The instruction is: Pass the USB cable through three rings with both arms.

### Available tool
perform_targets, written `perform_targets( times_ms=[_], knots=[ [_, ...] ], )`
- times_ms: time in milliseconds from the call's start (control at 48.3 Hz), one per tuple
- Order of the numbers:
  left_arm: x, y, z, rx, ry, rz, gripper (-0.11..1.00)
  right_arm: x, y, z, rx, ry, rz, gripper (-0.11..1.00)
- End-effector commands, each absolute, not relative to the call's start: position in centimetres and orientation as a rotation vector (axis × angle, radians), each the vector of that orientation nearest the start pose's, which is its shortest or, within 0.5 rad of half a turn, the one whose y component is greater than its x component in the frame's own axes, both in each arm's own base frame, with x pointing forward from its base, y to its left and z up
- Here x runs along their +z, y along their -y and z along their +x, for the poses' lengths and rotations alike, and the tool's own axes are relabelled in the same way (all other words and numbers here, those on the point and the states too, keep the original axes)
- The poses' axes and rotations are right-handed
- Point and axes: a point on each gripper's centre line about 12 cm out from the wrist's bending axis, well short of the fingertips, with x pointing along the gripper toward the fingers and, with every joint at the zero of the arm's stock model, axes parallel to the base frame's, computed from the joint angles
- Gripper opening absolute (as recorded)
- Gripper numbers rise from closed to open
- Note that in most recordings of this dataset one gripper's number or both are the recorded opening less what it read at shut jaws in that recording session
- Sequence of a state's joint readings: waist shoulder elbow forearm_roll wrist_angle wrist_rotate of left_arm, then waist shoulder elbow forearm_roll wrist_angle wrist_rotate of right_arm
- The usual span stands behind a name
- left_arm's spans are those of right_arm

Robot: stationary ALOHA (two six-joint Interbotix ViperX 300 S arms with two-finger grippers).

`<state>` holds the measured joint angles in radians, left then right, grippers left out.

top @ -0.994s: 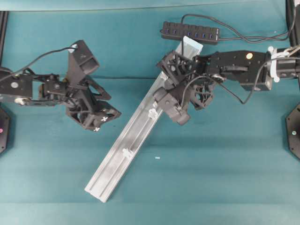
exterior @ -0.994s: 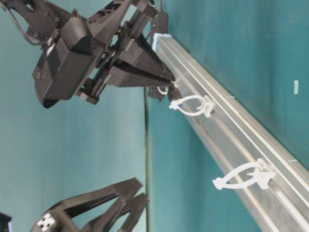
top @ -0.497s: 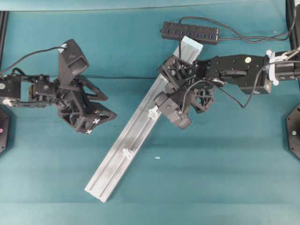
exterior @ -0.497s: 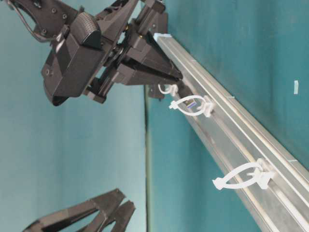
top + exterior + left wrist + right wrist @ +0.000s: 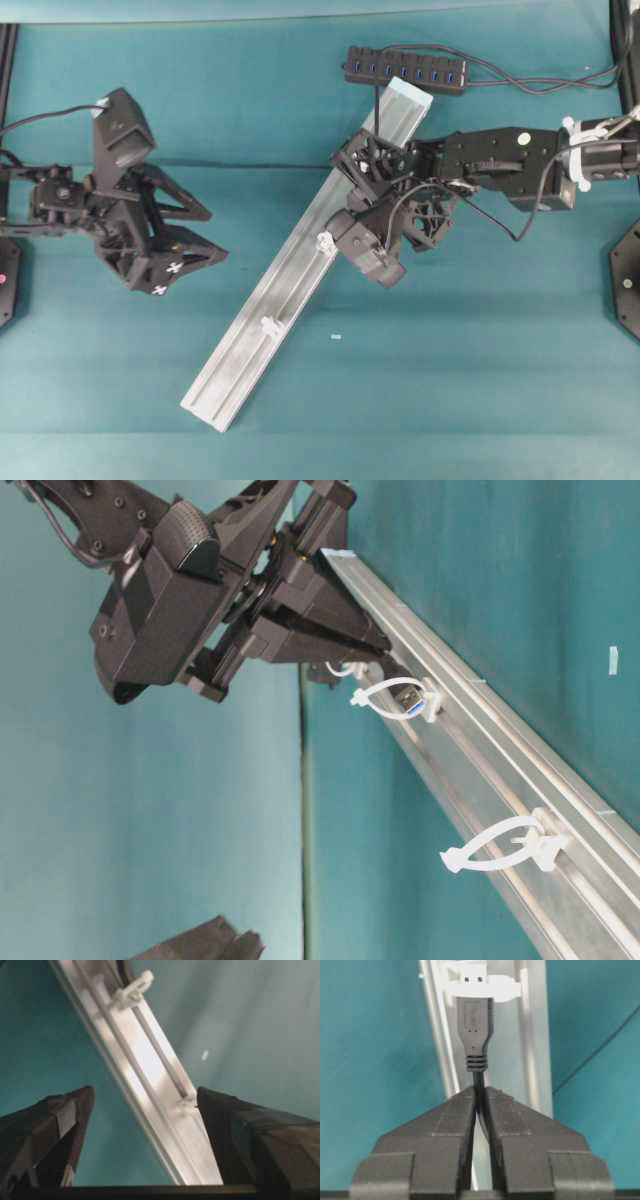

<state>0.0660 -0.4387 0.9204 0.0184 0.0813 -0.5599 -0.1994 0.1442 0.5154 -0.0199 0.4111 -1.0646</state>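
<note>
My right gripper (image 5: 480,1092) is shut on the thin black USB cable just behind its plug (image 5: 475,1025). The plug's metal tip sits inside a white ring (image 5: 480,985) on the silver rail (image 5: 535,1035). In the table-level view that tip (image 5: 408,695) pokes into the same ring (image 5: 395,698), and another ring (image 5: 500,847) stands empty further down. A third small white loop (image 5: 345,668) shows under the right gripper's fingers. My left gripper (image 5: 218,235) stands wide open, off to the left of the rail (image 5: 240,350), holding nothing.
A black multi-port hub (image 5: 405,68) lies at the rail's far end, with cords trailing right. In the left wrist view the rail (image 5: 150,1060) runs between my spread fingers (image 5: 55,1125), one ring (image 5: 187,1105) near the right one. A small white scrap (image 5: 336,337) lies on the teal table.
My right gripper has slid down the rail and pushed the plug's tip into the ring. My left gripper has drawn back to the left, away from the rail.
</note>
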Motion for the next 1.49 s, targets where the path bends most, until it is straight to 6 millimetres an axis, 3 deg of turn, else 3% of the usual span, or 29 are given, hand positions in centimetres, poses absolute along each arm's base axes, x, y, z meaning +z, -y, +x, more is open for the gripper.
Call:
perform_targets(
  times_ms=[0,207,476,621,1470],
  knots=[
    [24.0,-1.7,28.7,0.191,-0.472,-0.538,0.9,12.8,6.7,39.4,0.418,-1.018,-0.878,0.09],
    [23.9,-1.7,28.5,0.193,-0.477,-0.541,0.9,12.9,6.0,39.8,0.425,-1.004,-0.872,0.09],
    [23.9,-1.7,28.5,0.193,-0.477,-0.539,0.9,14.4,7.9,39.5,0.362,-0.994,-0.852,0.09],
    [23.8,-1.7,28.4,0.194,-0.478,-0.541,0.9,15.0,7.9,39.2,0.365,-0.994,-0.856,0.09],
    [23.6,-1.7,28.5,0.195,-0.481,-0.542,0.9,13.0,6.6,40.0,0.403,-1.002,-0.85,0.09]
  ],
)
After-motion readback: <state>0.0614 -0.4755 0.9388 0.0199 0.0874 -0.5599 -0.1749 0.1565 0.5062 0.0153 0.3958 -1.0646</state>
